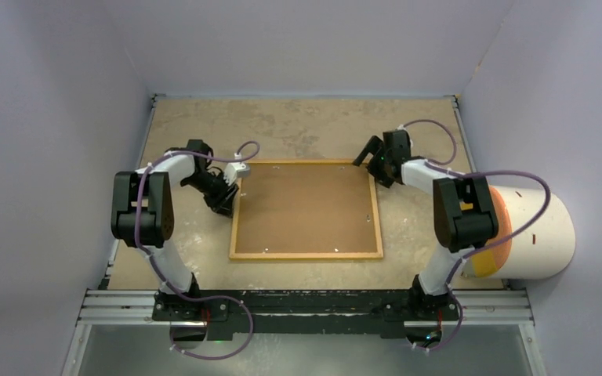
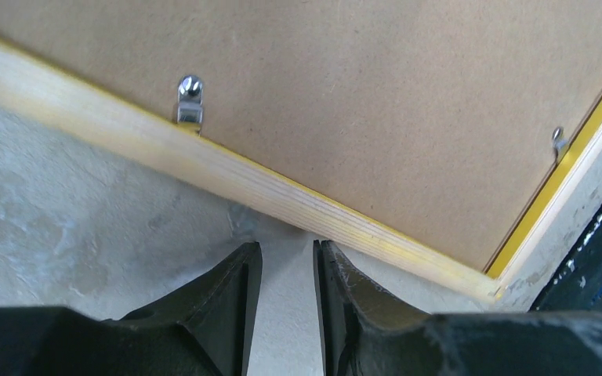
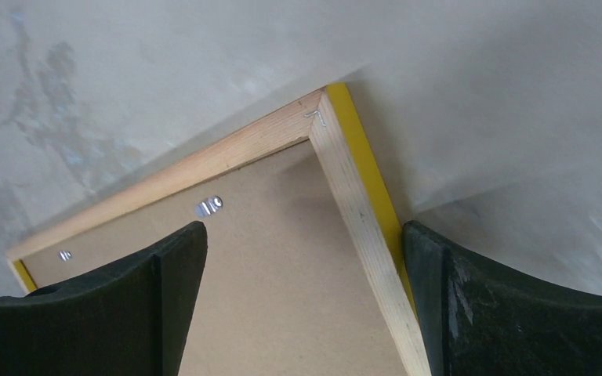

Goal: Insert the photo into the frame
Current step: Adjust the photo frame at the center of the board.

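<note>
The frame [image 1: 306, 254] lies face down in the middle of the table, wood-brown back up, with a brown backing board [image 1: 306, 207] sitting inside it. The photo is out of view. My left gripper [image 1: 231, 192] is low at the frame's left rail [image 2: 227, 168], just short of it. Its jaws [image 2: 288, 247] are a narrow gap apart with only bare table between them. My right gripper [image 1: 372, 166] hovers over the far right corner. It stands wide open [image 3: 303, 229], one finger over the board [image 3: 282, 266] and the other outside the yellow-edged rail [image 3: 353, 204].
Small metal turn clips [image 2: 190, 98] hold the board along the rails. A white and orange cylinder [image 1: 533, 235] lies off the table's right side. Grey walls close in the back and both sides. A metal rail [image 1: 306, 305] runs along the near edge.
</note>
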Robot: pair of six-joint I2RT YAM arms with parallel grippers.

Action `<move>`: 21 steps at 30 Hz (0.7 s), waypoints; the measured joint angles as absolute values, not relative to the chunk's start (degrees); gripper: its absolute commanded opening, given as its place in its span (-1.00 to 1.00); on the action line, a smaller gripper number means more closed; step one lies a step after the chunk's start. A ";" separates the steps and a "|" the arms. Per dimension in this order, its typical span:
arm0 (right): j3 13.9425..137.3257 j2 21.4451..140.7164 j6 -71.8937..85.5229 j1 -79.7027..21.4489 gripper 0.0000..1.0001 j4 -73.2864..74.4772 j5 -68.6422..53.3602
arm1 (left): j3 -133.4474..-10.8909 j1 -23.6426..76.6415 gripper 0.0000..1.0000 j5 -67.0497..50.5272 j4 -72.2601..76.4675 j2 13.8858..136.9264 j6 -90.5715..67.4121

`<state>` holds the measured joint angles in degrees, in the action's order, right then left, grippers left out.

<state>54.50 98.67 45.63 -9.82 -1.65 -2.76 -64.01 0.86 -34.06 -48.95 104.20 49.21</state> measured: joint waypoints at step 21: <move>116.16 139.48 38.74 -24.16 0.98 5.76 -9.58 | -63.72 21.52 0.27 -35.73 -69.93 100.05 53.89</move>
